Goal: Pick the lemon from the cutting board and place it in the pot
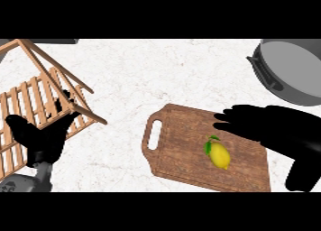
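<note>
Small yellow lemon [220, 155] lies on the brown wooden cutting board [183, 149], right hand [276, 128] spread open just above it, grasping nothing. Looks light, smooth-skinned, rolls easily; best clasped across its middle.

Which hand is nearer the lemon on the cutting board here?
Right. The right hand hovers open over the cutting board, just up and right of the lemon. The left hand rests open far to the left, over the wooden rack.

White marbled counter [156, 72] under wooden cutting board [183, 149], grey pot [300, 67], slatted wooden rack [30, 108].
</note>
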Motion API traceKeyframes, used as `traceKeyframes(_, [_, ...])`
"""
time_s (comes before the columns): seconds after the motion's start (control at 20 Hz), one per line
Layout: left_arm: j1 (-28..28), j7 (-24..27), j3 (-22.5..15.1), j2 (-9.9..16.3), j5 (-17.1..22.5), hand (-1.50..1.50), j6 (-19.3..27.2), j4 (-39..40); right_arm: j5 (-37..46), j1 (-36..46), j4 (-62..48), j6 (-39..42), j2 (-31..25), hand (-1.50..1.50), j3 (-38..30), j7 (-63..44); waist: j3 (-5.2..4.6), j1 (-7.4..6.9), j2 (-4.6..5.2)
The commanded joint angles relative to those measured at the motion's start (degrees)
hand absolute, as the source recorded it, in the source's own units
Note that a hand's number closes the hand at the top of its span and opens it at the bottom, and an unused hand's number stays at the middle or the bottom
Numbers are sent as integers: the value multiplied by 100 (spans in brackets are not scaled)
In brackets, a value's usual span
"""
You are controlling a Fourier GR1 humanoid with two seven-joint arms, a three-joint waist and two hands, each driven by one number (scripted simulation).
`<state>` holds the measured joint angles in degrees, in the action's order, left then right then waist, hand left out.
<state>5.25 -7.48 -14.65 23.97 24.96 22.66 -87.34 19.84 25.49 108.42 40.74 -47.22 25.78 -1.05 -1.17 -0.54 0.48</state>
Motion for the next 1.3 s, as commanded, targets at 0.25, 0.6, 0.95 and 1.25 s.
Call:
traceKeyframes(0.25, [533, -55, -197, -115, -154, 0, -308, -198, 481, -226, -108, -283, 580, -150, 160, -154, 117, 84, -46])
traceKeyframes(0.6, [194, -281, -207, -13, -178, 0, -220, -806, 644, -494, 96, -362, 968, -150, 207, -515, 119, 26, -69])
traceKeyframes(0.95, [458, -276, -158, -20, -225, 0, -367, -445, 1413, -722, 17, -548, 1142, -150, 634, -828, 119, 89, -57])
traceKeyframes(1.25, [287, -255, -438, -299, -488, 0, -53, -703, 1884, -557, -510, -647, 1623, -150, 957, -1028, 121, 14, -57])
